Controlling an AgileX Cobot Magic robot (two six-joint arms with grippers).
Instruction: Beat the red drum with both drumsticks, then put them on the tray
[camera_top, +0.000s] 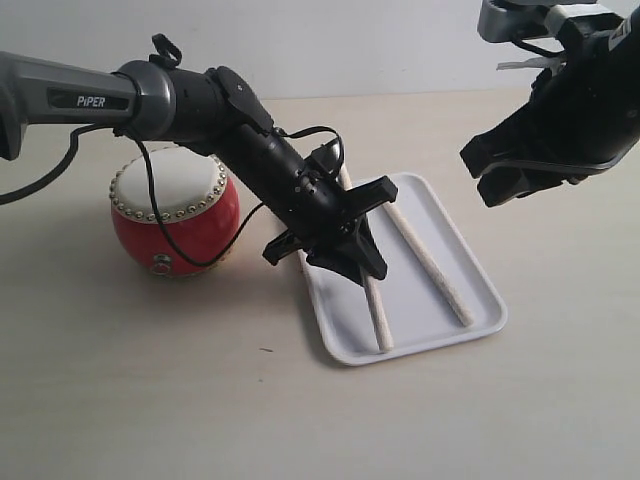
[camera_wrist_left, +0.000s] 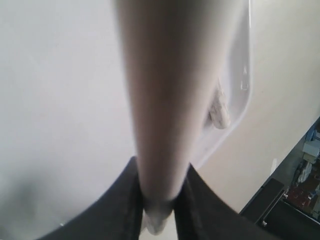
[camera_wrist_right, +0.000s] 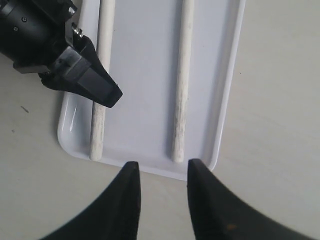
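Your left gripper (camera_wrist_left: 159, 207) pinches one drumstick (camera_wrist_left: 160, 100) low on the tray (camera_top: 425, 315), centre frame; the other drumstick (camera_top: 432, 262) lies there too (right gripper (camera_wrist_right: 162, 182) spread, empty, upper right). Red drum (camera_top: 175, 225) sits left. Placing step, I judge: release, then lift clear.

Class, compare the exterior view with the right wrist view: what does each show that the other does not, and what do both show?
Exterior only: the red drum, beside the tray. Right wrist only: the empty gap between the fingers of the right gripper. Both: the tray, the free drumstick lying in it, and the left gripper clamped on the other drumstick.
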